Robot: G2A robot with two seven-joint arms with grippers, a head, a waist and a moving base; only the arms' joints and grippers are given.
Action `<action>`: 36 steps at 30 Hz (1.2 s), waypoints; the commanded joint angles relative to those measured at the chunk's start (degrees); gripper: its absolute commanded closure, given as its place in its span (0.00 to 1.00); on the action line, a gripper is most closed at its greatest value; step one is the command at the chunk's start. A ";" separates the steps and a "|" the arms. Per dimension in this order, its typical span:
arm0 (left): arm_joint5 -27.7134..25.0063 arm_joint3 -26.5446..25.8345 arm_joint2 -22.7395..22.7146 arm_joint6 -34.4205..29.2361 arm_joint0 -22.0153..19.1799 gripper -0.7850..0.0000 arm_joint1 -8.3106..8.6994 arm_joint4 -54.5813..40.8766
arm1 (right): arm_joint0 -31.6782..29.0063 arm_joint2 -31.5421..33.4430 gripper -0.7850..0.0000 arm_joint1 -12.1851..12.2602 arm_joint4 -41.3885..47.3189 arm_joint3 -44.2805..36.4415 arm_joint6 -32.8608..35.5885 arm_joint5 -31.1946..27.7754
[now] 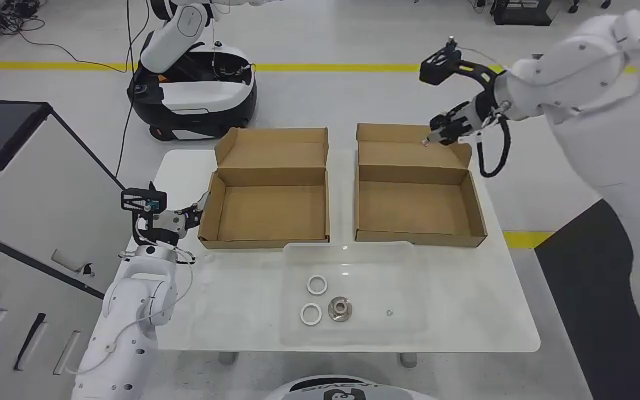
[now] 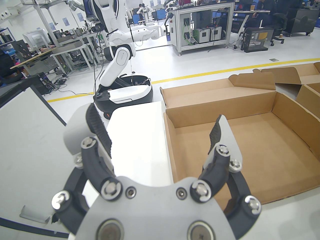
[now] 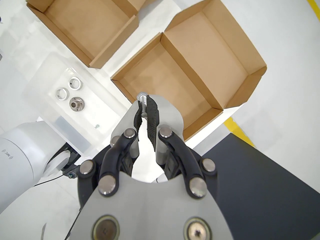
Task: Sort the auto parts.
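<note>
Right gripper (image 3: pixel 143 106) pinches a bolt (image 3: pixel 142 100) over the right box (image 3: pixel 170 81); left gripper (image 2: pixel 156 116) spread.

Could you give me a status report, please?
Left gripper open beside left box. Right gripper shut on bolt above right box. Two rings, hub, screw in tray. Nothing in the way.

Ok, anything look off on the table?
Nothing stands out. The left box and right box sit square; rings, hub and screw lie in the tray; the right gripper grips a bolt.
</note>
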 commanded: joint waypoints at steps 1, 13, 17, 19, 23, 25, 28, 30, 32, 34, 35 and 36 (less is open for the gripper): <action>0.00 0.00 0.00 0.00 0.00 0.00 0.00 0.00 | 0.29 -2.32 1.00 -0.14 -0.81 1.58 0.00 0.14; 0.00 0.00 0.00 0.00 0.00 0.00 0.00 0.00 | -2.64 -9.39 1.00 -1.78 -7.26 7.96 -2.14 2.09; 0.00 0.00 0.00 0.00 0.00 0.00 0.00 0.00 | -3.68 -10.76 1.00 -2.27 -9.36 9.76 -3.08 2.25; 0.00 0.00 0.00 0.00 0.00 0.00 0.00 0.00 | -4.08 -11.36 1.00 -2.51 -10.37 10.53 -3.30 2.27; 0.00 0.00 0.00 0.00 0.00 0.00 0.00 0.00 | -4.90 -12.11 1.00 -2.82 -12.09 11.80 -3.86 2.24; 0.00 0.00 0.00 0.00 0.00 0.00 0.00 0.00 | -5.37 -12.42 1.00 -2.91 -13.16 12.66 -4.20 2.15; 0.00 0.00 0.00 0.00 0.00 0.00 0.00 0.00 | -6.29 -12.80 1.00 -3.07 -13.72 13.97 -4.47 1.86; 0.00 0.00 0.00 0.00 0.00 0.00 0.00 0.00 | -6.99 -13.02 1.00 -3.17 -13.97 14.75 -4.78 1.68; 0.00 0.00 0.00 0.00 0.00 0.00 0.00 0.00 | -7.55 -13.27 1.00 -3.25 -14.73 15.28 -5.04 1.57; 0.00 0.00 0.00 0.00 0.00 0.00 0.00 0.00 | -8.27 -13.60 1.00 -3.31 -15.47 15.88 -5.06 1.53; 0.00 0.00 0.00 0.00 0.00 0.00 0.00 0.00 | -8.55 -13.74 1.00 -3.35 -16.00 16.08 -5.27 1.47; 0.00 0.00 0.00 0.00 0.00 0.00 0.00 0.00 | -8.84 -13.88 1.00 -3.39 -16.41 16.28 -5.39 1.41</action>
